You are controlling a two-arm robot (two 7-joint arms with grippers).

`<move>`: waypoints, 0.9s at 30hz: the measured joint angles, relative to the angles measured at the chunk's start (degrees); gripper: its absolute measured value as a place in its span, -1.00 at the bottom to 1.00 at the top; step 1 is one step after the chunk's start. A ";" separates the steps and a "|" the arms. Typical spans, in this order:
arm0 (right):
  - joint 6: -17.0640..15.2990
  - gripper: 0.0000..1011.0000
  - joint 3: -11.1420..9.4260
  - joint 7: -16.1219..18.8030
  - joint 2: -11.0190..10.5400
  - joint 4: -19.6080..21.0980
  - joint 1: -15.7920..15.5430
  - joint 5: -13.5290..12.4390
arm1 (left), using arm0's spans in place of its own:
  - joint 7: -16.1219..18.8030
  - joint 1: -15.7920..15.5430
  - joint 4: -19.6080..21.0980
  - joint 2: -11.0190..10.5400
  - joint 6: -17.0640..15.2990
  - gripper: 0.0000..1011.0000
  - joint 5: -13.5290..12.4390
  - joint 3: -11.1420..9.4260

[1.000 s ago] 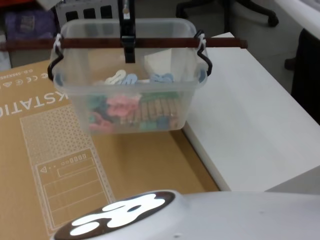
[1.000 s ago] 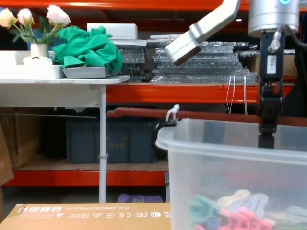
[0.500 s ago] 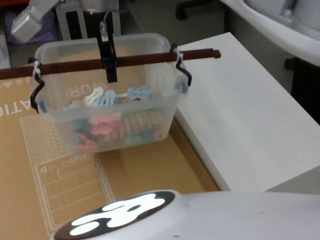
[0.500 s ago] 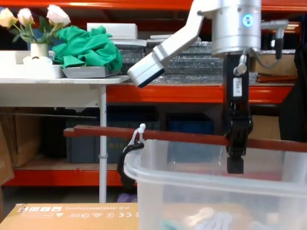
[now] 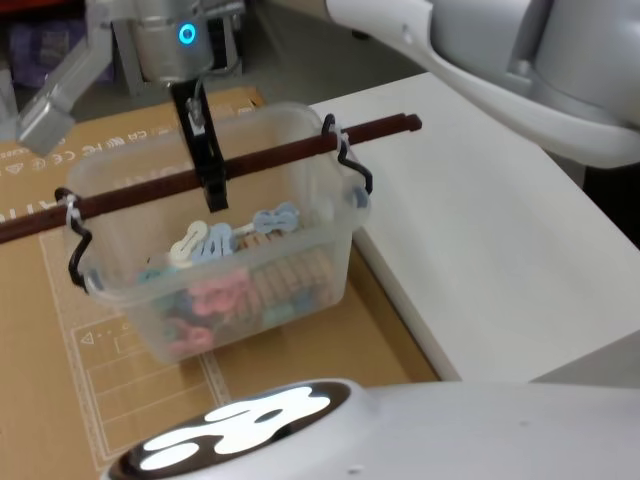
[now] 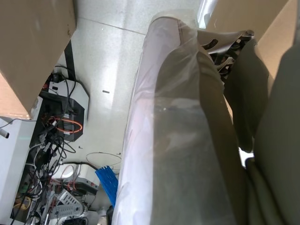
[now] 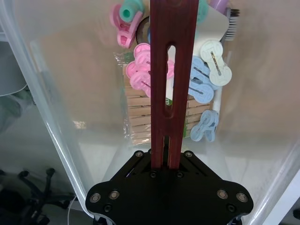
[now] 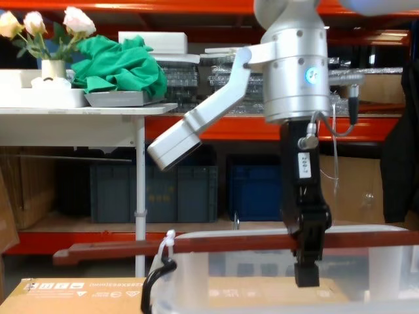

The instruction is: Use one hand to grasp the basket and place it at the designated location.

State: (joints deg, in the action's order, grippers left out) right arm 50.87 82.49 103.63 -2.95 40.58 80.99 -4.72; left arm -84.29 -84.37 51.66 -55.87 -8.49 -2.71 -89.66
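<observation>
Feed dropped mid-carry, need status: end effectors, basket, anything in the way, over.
Right end effector shut on the handle. Basket tilted over the cardboard, contact unclear. White table edge close beside it.

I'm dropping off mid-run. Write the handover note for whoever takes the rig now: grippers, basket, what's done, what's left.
Right gripper: shut on the handle near mid-bar, reaching down from above.
Basket: hangs tilted from that handle with clothes pegs inside. It is over the cardboard, just left of the white table.
Left arm: idle, away from the work.
Done: grasp made; basket appears lifted.
Left: carry it to the designated spot (unmarked in these views), set it down, release.
</observation>
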 joint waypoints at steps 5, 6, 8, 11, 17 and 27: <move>-0.12 -1.00 0.89 0.06 0.30 1.78 -0.47 -0.42 | 0.00 0.00 -0.01 0.00 0.00 -1.00 0.00 0.00; -0.30 -1.00 1.01 0.03 0.30 2.13 -0.53 -0.48 | 0.00 0.00 -0.01 0.00 0.00 -1.00 0.00 0.00; -0.74 -1.00 1.30 -0.07 0.29 2.74 -0.61 -0.63 | 0.00 0.00 0.00 0.00 0.00 -1.00 0.00 0.00; -1.07 -1.00 1.55 -0.05 0.32 2.78 -0.70 -1.16 | 0.00 0.00 0.00 0.00 0.00 -1.00 0.01 0.00; -2.14 -1.00 2.09 0.16 0.38 2.46 -1.14 -2.80 | 0.00 0.00 0.00 0.00 0.00 -1.00 0.00 0.00; -4.17 -1.00 3.63 -1.28 -0.54 3.26 -1.75 -2.86 | 0.00 0.00 0.00 0.00 0.00 -1.00 0.00 0.00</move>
State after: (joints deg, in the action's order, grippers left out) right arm 46.70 86.12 102.36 -3.49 43.84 79.23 -7.58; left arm -84.29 -84.37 51.65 -55.87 -8.49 -2.71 -89.66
